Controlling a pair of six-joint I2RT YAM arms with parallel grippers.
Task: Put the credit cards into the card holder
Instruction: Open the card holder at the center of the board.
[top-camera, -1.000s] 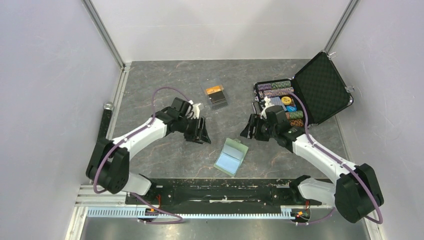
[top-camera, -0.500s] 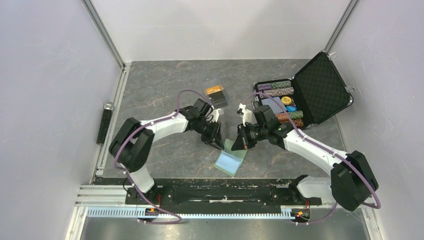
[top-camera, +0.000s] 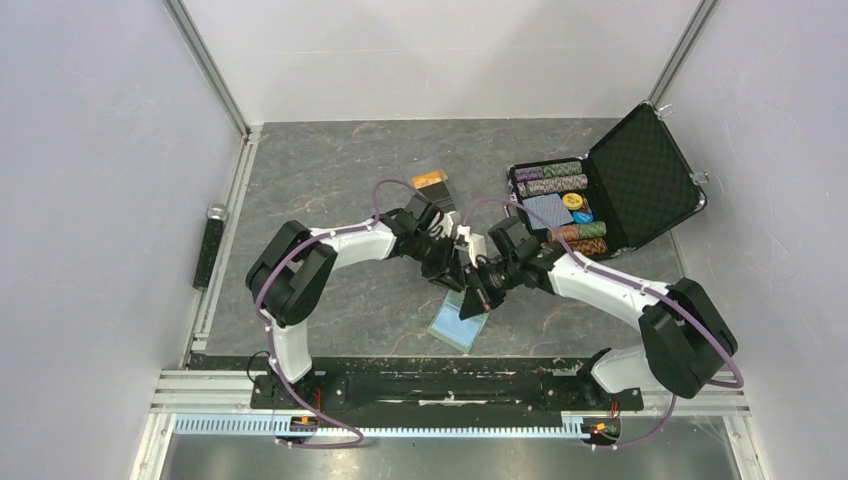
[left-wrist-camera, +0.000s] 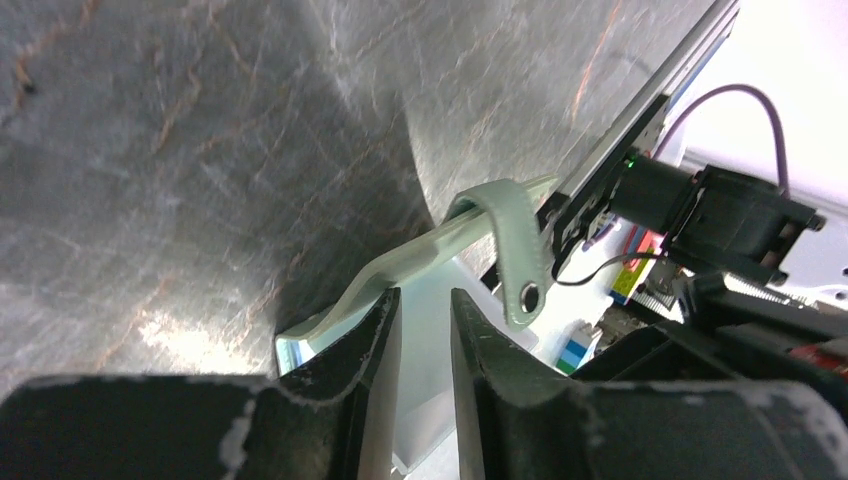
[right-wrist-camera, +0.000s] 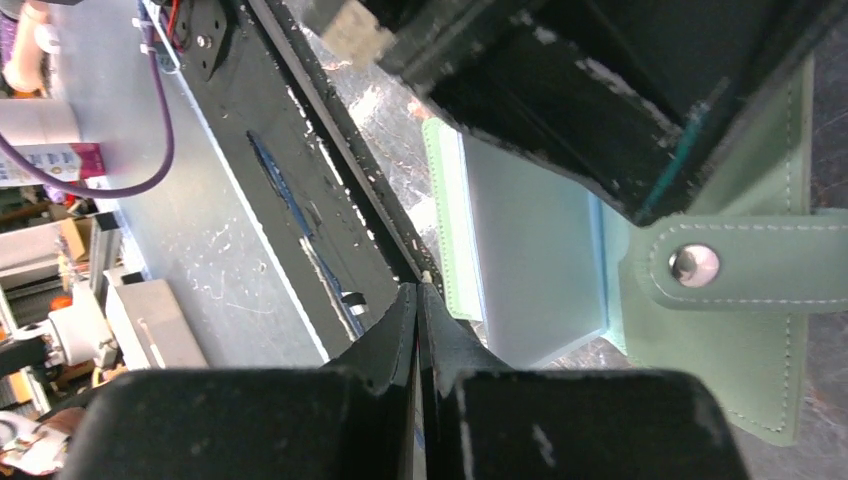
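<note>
Left jaws nearly closed, at raised half of card holder (top-camera: 455, 328). Right jaws pressed together, tips just beside holder's edge. One card holder, lower centre of top view: pale green, stitched, leather-like, light blue inner pocket (right-wrist-camera: 530, 250), one snap tab (right-wrist-camera: 770, 262) with round metal stud (right-wrist-camera: 685, 265). Credit cards (top-camera: 430, 182) upper centre on grey marbled bench (top-camera: 320, 170): orange one on top, count unclear. One open black case (top-camera: 645, 175) upper right, holding rows of striped poker chips (top-camera: 550, 178).

The card holder (right-wrist-camera: 765, 370) is pale green with light blue pockets (right-wrist-camera: 530, 250).
</note>
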